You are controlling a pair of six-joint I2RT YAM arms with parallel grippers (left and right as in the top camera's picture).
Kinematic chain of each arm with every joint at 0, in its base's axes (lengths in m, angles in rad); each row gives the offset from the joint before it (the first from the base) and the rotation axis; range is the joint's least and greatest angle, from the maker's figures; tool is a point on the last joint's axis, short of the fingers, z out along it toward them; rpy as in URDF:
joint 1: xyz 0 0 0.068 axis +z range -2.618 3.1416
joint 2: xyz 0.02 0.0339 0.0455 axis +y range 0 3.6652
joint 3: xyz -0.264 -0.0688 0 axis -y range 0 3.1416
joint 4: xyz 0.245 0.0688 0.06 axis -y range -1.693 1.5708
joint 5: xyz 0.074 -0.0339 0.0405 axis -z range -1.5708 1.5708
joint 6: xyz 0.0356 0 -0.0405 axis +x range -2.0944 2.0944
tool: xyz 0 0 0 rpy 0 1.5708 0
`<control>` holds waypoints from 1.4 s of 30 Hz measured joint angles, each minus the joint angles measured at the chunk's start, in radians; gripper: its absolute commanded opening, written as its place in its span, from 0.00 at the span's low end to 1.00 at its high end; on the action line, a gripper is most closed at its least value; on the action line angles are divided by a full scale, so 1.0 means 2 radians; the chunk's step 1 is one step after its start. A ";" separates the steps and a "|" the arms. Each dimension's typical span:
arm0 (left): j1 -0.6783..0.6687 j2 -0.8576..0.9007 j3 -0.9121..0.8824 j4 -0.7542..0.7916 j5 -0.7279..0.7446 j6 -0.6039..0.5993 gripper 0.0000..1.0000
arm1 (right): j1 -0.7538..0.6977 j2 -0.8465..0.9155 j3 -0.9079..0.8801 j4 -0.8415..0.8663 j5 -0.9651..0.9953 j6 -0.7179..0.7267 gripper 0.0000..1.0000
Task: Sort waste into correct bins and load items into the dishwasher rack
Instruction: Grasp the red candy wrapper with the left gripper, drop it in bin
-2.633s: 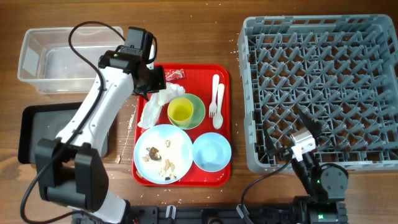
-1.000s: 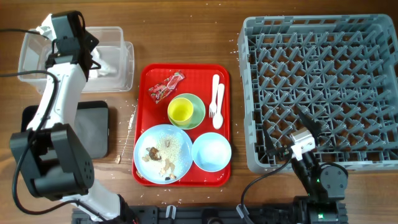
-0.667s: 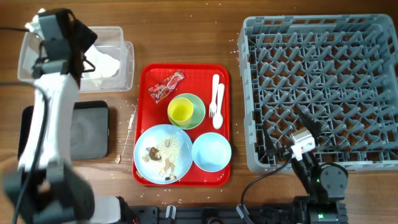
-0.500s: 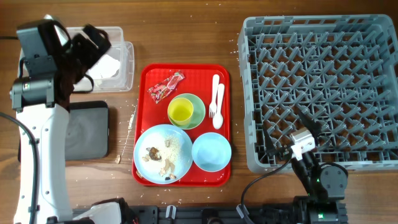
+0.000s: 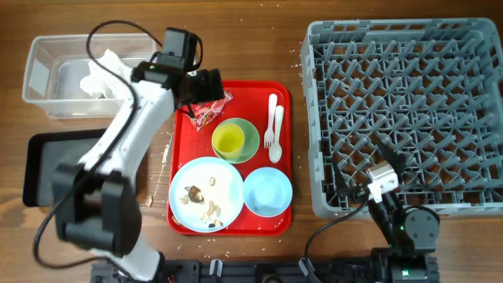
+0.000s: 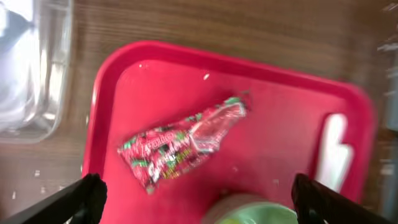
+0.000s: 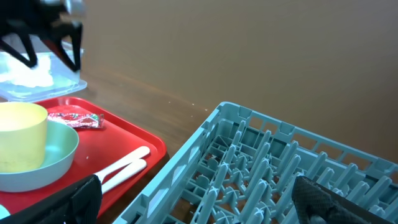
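Note:
A red printed snack wrapper [image 5: 209,112] [image 6: 180,146] lies at the back left of the red tray [image 5: 284,157]. My left gripper [image 5: 206,93] [image 6: 199,205] hovers open right over it, nothing between its fingers [image 6: 87,196]. The crumpled white napkin [image 5: 98,73] lies in the clear tub [image 5: 41,79]. Food scraps [image 5: 200,196] sit on the light blue plate [image 5: 228,185]. A yellow cup [image 5: 229,141] [image 7: 22,134] stands in the green bowl [image 5: 251,137], next to the blue bowl [image 5: 267,191], the fork and the spoon [image 5: 273,126]. My right gripper [image 5: 368,167] [image 7: 196,205] stands open over the grey rack's [image 5: 409,102] front left corner.
The shallow black tray [image 5: 39,169] lies at the front left, partly under my left arm. Crumbs dot the wood left of the red tray. The rack fills the right side of the table, its wall [image 7: 186,162] close to the tray.
My left gripper opened over the clear tub and left the napkin there. It then swung right, back to the red tray above the wrapper. The right arm stayed still.

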 measured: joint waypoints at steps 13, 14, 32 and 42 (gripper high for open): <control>0.005 0.139 0.000 0.058 -0.033 0.143 0.69 | 0.000 0.000 0.000 0.000 0.000 0.000 1.00; 0.005 0.140 0.000 0.060 -0.031 0.150 0.56 | 0.000 0.000 0.000 0.000 0.000 0.000 1.00; 0.025 -0.034 -0.003 0.109 -0.053 0.007 0.04 | 0.000 0.000 0.000 0.000 0.000 0.000 1.00; 0.240 -0.035 -0.003 0.150 -0.112 -0.261 0.99 | 0.000 0.000 0.000 0.000 0.000 0.000 1.00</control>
